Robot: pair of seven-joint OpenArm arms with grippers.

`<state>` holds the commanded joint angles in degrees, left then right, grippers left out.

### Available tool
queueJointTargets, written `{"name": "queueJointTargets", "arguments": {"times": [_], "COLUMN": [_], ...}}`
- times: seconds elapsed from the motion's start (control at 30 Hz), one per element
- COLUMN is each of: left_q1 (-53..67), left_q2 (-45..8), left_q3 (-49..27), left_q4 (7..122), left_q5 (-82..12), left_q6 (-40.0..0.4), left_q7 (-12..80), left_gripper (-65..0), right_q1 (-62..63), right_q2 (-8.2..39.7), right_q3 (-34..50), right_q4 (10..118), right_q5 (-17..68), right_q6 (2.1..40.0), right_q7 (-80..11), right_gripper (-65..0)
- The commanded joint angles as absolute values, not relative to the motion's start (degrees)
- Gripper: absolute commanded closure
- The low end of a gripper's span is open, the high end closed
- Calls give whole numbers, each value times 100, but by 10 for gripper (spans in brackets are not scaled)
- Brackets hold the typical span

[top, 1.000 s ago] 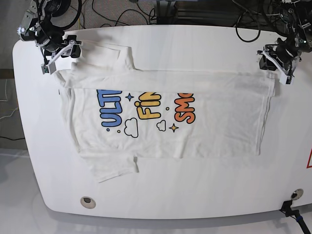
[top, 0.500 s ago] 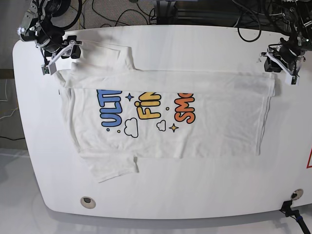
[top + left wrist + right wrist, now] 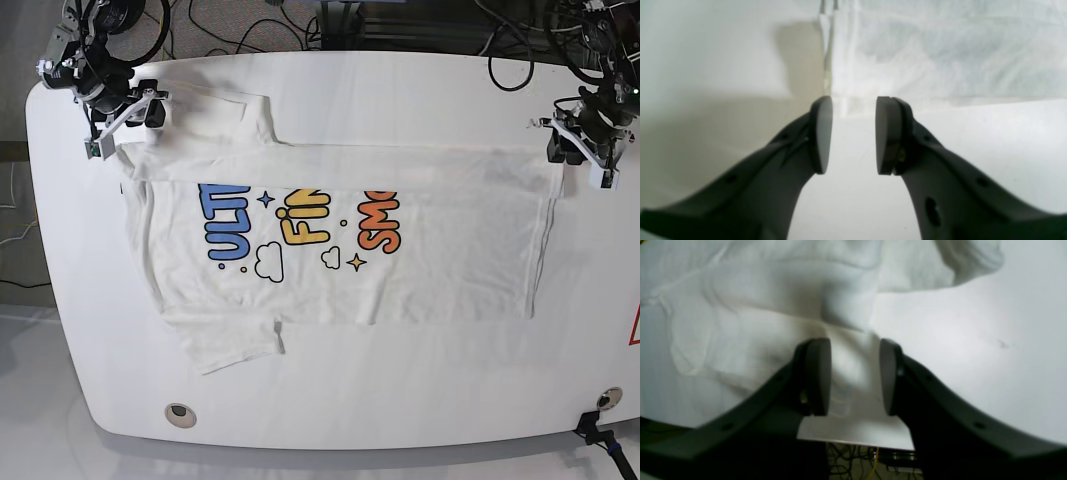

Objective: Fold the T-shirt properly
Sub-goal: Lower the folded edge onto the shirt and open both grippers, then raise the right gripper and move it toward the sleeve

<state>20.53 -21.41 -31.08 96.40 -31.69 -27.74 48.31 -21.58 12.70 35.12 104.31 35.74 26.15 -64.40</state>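
The white T-shirt (image 3: 440, 270) lies flat on the white table (image 3: 400, 400), print up, with its far long edge folded over and one sleeve (image 3: 235, 345) sticking out at the near left. My left gripper (image 3: 574, 150) stands open at the shirt's far right corner; in the left wrist view the left gripper (image 3: 853, 133) has bare table between its pads, and the hem corner (image 3: 840, 100) lies just beyond the tips. My right gripper (image 3: 125, 118) is open at the far left corner; in the right wrist view the right gripper (image 3: 853, 376) straddles a ridge of cloth (image 3: 740, 323).
Cables and arm bases crowd the floor behind the table's far edge (image 3: 350, 55). A round hole (image 3: 180, 412) sits near the front left and a black clamp (image 3: 597, 430) at the front right. The table's edge (image 3: 853, 436) runs just under my right gripper.
My left gripper has shifted right and toward the near side, along the shirt's right edge. The right gripper has barely moved. The shirt lies as before.
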Motion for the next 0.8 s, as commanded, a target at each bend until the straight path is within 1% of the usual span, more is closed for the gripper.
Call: {"name": "queueJointTargets", "arguments": {"times": [0.03,0.13,0.2,0.3,0.37,0.47,0.53,0.73,0.8], "left_q1": [2053,2053,2053,2053,2053,2044,2044,2044,2044], "left_q2": [-2141,-2141,-2149,-2149,-2149,-2149,-2149,-2149,-2149], "left_q3": [-3108,-3108,-3108,-3090,-3081,-3073,-3073,-3073,-3081], "left_q4": [9631,9631,9631,9631,9631,9631,9631,9640,9640], "left_q5": [-3169,-3169,-3169,-3169,-3169,-3169,-3169,-3169,-3169], "left_q6": [-2774,-2774,-2774,-2774,-2774,-2774,-2774,-2774,-2774], "left_q7": [4831,4831,4831,4831,4831,4831,4831,4831,4831], "left_gripper": [-197,-197,-197,-197,-197,-197,-197,-197,-197], "right_q1": [-2158,-2158,-2167,-2246,-2273,-2369,-2457,-2712,-2809], "right_q2": [1270,1235,1226,1068,1015,963,963,919,787], "right_q3": [3565,3732,3741,3767,4084,4338,4523,4576,4576], "right_q4": [10431,10448,10677,10897,10870,10624,10536,10457,10448], "right_q5": [3574,3591,3600,3697,4215,5068,5411,5464,5446], "right_q6": [2615,2651,2659,2659,2677,2774,2765,2774,2774], "right_q7": [-6440,-6448,-6448,-6457,-6475,-6484,-6484,-6492,-6492], "right_gripper": [-269,-371,-394,-394,-394,-394,-394,-394,-394]}}
